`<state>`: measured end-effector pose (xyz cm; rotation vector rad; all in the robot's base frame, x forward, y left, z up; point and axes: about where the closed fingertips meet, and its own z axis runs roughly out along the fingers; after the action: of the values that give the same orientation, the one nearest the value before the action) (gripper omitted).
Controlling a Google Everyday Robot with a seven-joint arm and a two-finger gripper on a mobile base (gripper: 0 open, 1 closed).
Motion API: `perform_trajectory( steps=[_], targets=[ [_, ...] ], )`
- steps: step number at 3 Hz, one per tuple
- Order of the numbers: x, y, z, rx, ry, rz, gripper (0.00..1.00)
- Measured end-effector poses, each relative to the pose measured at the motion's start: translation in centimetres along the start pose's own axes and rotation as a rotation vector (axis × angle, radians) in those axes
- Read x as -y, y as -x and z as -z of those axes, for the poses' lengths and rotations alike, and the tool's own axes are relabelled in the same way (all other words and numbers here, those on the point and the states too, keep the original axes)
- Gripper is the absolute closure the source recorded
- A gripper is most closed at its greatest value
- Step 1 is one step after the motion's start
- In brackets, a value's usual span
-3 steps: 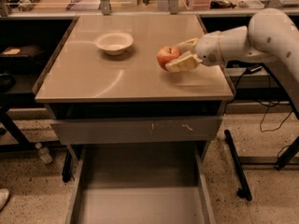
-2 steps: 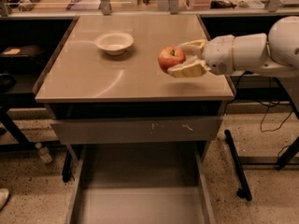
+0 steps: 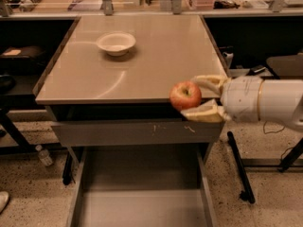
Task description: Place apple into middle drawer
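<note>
My gripper (image 3: 195,97) comes in from the right on a white arm and is shut on the red apple (image 3: 185,95), one cream finger above it and one below. It holds the apple in the air at the table's front edge, right of centre. Below, the middle drawer (image 3: 142,193) is pulled out, wide and grey with a bare floor. The apple is above and behind the drawer's right part. Between table top and drawer is a shut drawer front (image 3: 135,132) with pale scratch marks.
A white bowl (image 3: 116,43) stands on the tan table top (image 3: 118,74) at the back left. Black table legs and a frame (image 3: 241,169) stand on the floor to the right. A plastic bottle (image 3: 44,156) lies on the floor at left.
My gripper has carried the apple from above the table's right side forward to the front edge, closer to the open drawer.
</note>
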<state>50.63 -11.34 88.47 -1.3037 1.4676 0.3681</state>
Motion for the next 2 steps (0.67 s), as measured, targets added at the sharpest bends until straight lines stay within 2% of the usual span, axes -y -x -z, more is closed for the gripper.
perform_trajectory(
  steps=[1, 2],
  targets=[
    [-4.8, -6.7, 2.7, -0.179, -0.056, 0.025, 1.0],
    [-10.1, -13.2, 2.7, -0.286, -0.046, -0.009, 1.0]
  ],
)
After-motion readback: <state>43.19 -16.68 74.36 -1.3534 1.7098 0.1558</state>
